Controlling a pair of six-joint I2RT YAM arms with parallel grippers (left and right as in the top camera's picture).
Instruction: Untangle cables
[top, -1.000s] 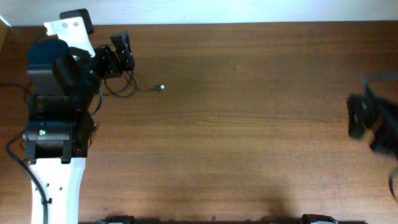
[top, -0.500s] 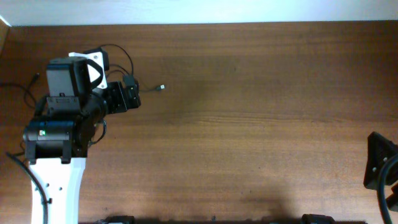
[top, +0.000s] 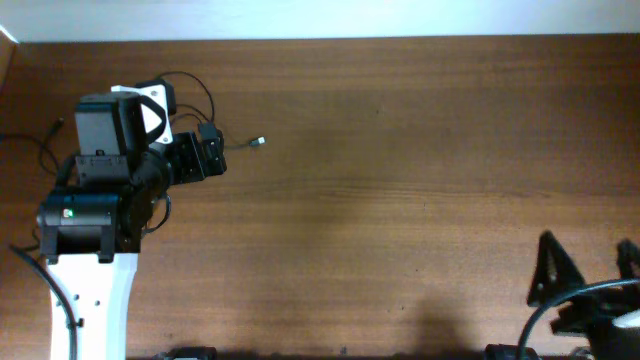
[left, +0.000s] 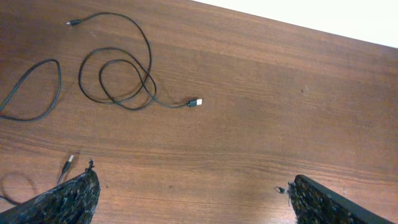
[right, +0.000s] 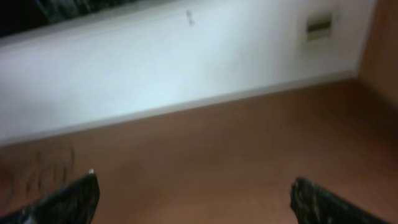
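In the left wrist view, one thin black cable (left: 124, 74) lies in loose overlapping loops on the wooden table, ending in a silvery plug (left: 196, 102). A second cable (left: 43, 93) curves at the far left. A third cable's plug (left: 67, 167) lies beside my left finger. My left gripper (left: 193, 202) is open and empty, on the near side of the cables. In the overhead view the left gripper (top: 208, 155) sits by the cables, with the silvery plug (top: 258, 142) to its right. My right gripper (top: 590, 270) is open and empty at the lower right, far from the cables.
The wooden table (top: 400, 180) spreads between the arms. The left arm's base (top: 90, 260) stands at the left edge. The blurred right wrist view shows the open gripper (right: 193, 199), the table and a white wall (right: 186, 56) behind it.
The left arm swung its gripper down by the cables, then stayed still. The right arm moved from the right edge down to the lower right corner.
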